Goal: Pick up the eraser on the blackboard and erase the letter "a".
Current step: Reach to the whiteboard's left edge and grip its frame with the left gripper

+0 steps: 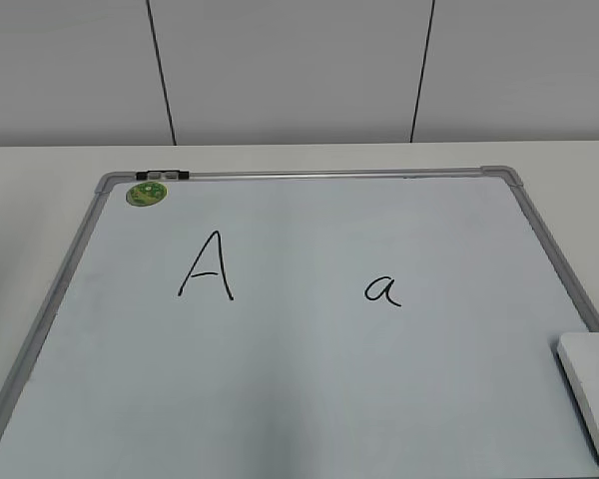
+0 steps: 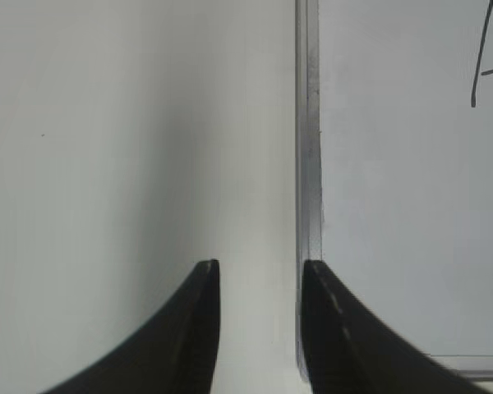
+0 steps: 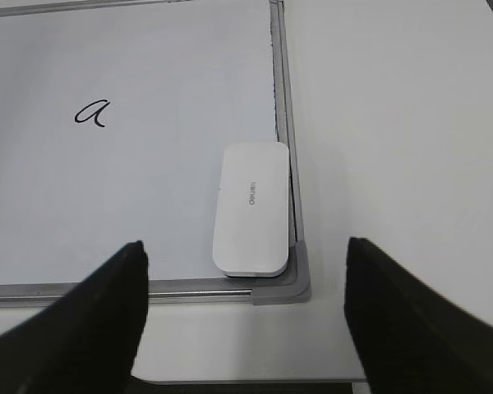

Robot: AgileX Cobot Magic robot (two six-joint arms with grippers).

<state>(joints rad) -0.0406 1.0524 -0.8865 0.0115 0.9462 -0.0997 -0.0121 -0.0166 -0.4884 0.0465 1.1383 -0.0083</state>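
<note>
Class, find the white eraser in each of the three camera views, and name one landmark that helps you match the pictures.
Exterior view: eraser at the lower right edge, partly cut off.
Left wrist view: not in it.
Right wrist view: eraser centre, in the board's corner.
Shared landmark: the board's grey frame.

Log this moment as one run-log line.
phase: pre-grasp | eraser: untouched, board's near-right corner | letter "a": intact | right end effector: open, short of eraser | left end effector: slightly open, empty

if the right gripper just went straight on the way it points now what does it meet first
Most likely the white rounded-rectangular plastic eraser, lying by the near right corner of the pale grey-framed blackboard. It sits centred ahead of the open right gripper, with nothing visible between them; depth is hard to judge.
</note>
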